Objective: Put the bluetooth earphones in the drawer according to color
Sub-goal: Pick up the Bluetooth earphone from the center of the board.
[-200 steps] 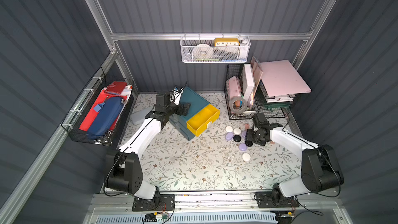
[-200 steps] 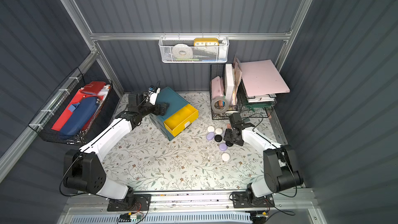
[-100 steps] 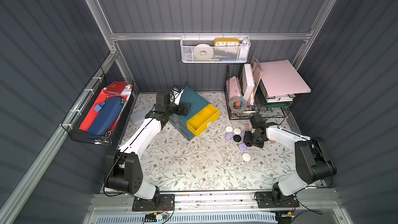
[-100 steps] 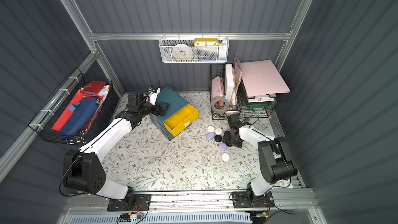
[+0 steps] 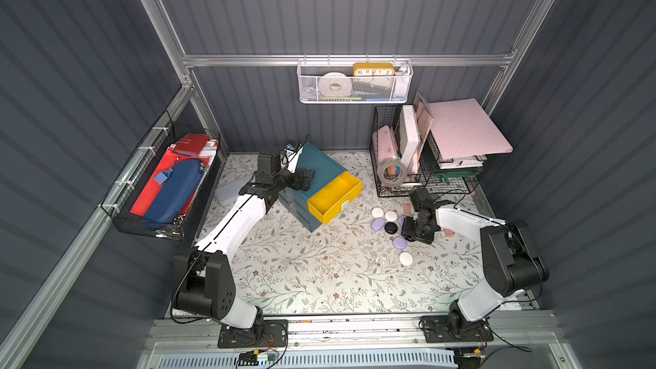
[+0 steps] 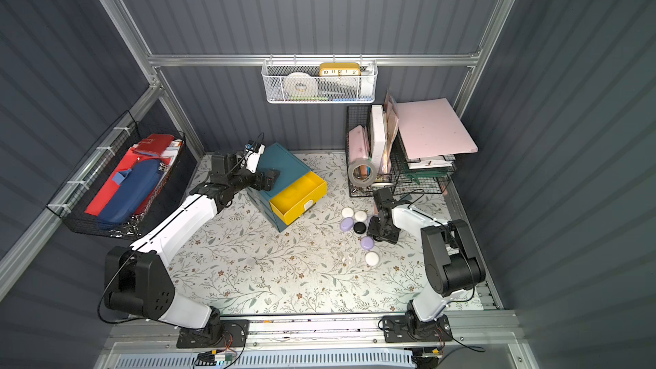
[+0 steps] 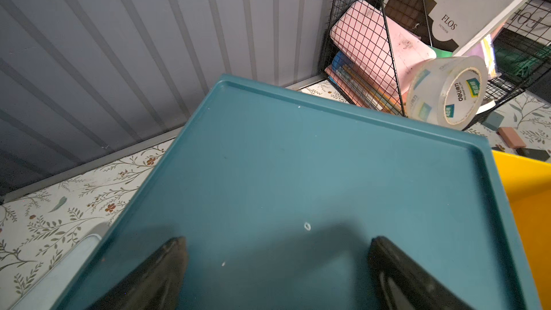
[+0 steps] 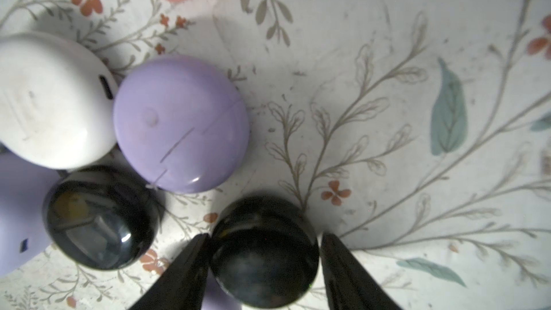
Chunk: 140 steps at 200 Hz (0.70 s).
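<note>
The right claw (image 8: 264,235) sits low over the counter (image 8: 387,114) with its 2 fingers astride a black earphone case (image 8: 264,260). 1 finger touches the case's side and a thin sliver of light shows beside the other, so the claw reads as released around the case rather than clenched on it. The rest of the bluetooth earphones lie loose on the counter close by, in front of the wire rack (image 5: 397,172). The other black case (image 8: 98,219), a lilac case (image 8: 182,123) and a white case (image 8: 50,99) are bunched together, touching or nearly so. A stray lilac case (image 5: 399,242) and a stray white case (image 5: 406,258) lie nearer the front edge. All are well apart from the teal cabinet (image 5: 319,165), whose yellow drawer (image 5: 333,195) stands pulled out and looks empty as far as can be seen. The left claw (image 7: 277,243) is spread wide above the cabinet's flat top, holding nothing; whether it presses on the top I cannot tell. The case is probably light and rigid, and its glossy domed shell looks slippery. The safest hold is square across its widest middle, low near the seam. A pinch high on the dome would likely squirt it out toward its neighbours.
</note>
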Each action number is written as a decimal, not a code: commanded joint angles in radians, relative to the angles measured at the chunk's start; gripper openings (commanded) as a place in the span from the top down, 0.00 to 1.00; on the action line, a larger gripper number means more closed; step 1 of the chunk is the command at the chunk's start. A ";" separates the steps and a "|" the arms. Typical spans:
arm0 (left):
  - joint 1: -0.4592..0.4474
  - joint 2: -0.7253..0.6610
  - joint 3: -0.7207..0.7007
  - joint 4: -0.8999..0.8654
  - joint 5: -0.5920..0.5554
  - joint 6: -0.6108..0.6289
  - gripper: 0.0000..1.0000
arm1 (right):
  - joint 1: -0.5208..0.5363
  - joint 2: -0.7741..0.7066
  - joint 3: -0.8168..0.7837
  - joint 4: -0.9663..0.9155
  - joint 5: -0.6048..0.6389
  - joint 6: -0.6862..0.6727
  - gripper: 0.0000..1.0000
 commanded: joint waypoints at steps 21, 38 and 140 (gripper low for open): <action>-0.008 0.017 0.000 -0.112 0.010 -0.023 0.01 | -0.005 0.016 -0.006 0.009 -0.001 0.009 0.41; -0.007 0.018 0.001 -0.115 0.003 -0.022 0.01 | -0.004 0.011 -0.012 0.007 0.006 0.009 0.43; -0.012 0.016 -0.001 -0.114 0.006 -0.023 0.00 | -0.004 -0.021 -0.028 0.007 0.008 0.009 0.95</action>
